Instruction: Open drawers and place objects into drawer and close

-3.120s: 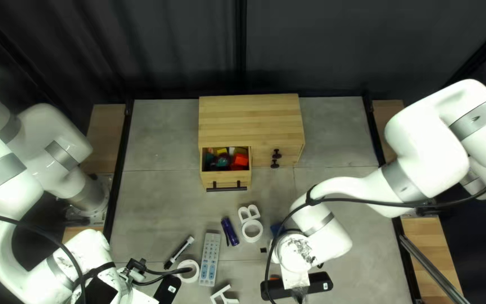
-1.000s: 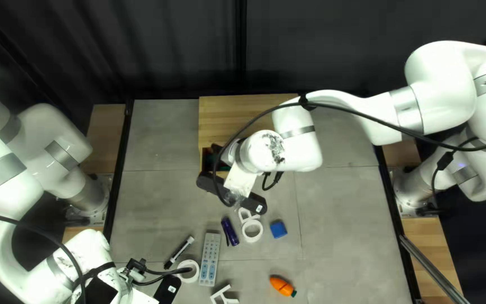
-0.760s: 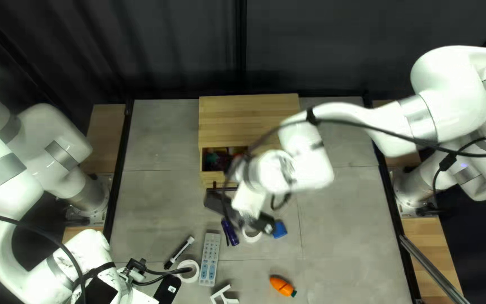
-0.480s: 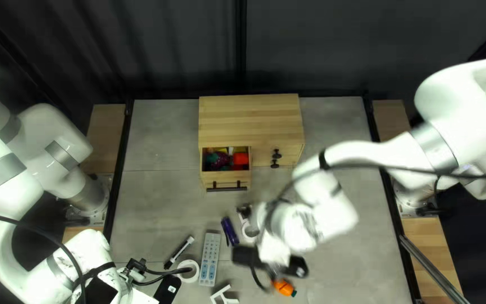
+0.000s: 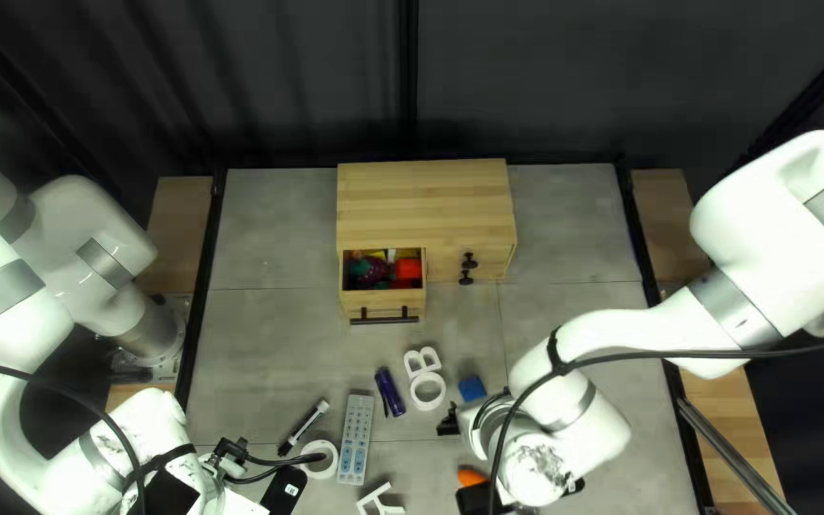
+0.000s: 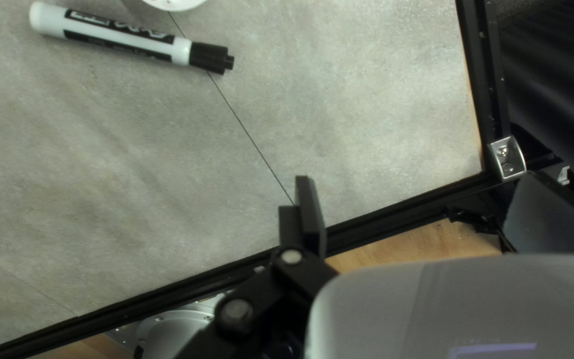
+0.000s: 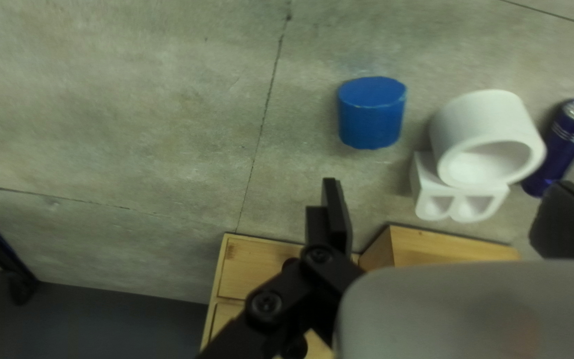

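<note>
Left gripper (image 5: 283,491): released, fingers apart; marker (image 6: 121,36) on the table ahead of it. Right gripper (image 5: 474,500): likewise released, fingers apart. Orange toy carrot (image 5: 470,476) noted immediately beside the right gripper, partly hidden by it. Blue block (image 7: 370,114) near, ahead of that gripper. Farther from it, white ring (image 7: 489,139) touching B-shaped piece (image 7: 461,199), then purple cylinder (image 7: 561,149) alongside the ring. Well apart from both grippers, beyond these items, drawer (image 5: 360,305) found open, coloured objects (image 5: 406,270) inside

Left arm (image 5: 11,429) and right arm (image 5: 765,229) are bent.
Left gripper (image 5: 284,488) and right gripper (image 5: 474,500) stand open, well in front of the cabinet (image 5: 426,205).
</note>
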You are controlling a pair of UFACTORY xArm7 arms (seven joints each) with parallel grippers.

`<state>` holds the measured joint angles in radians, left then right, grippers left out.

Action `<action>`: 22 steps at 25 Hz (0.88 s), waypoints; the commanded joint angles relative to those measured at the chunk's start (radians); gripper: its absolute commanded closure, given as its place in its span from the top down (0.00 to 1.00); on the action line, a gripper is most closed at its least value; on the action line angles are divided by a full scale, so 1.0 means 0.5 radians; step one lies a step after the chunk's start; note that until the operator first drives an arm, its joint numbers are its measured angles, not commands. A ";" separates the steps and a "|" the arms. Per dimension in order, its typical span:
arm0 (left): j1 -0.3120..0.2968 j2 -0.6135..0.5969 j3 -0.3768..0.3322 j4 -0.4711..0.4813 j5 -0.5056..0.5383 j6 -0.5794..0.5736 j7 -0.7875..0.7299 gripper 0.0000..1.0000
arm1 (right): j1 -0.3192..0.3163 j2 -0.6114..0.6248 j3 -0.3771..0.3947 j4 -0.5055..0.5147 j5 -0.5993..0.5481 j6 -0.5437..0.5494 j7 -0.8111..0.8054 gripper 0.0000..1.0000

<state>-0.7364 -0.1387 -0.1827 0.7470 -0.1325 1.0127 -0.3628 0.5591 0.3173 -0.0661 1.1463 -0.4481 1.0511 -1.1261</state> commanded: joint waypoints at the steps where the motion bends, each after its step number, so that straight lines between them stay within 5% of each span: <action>1: 0.000 0.000 0.000 0.000 0.000 0.000 0.000 1.00 | -0.031 0.017 -0.003 -0.037 0.000 -0.061 -0.073 1.00; 22: 0.000 0.000 0.000 0.000 0.000 0.000 0.000 1.00 | -0.128 0.132 -0.021 -0.167 0.051 -0.384 -0.101 1.00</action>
<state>-0.7364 -0.1387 -0.1827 0.7470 -0.1325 1.0127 -0.3628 0.4992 0.3807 -0.0742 1.0658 -0.4240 0.8667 -1.1765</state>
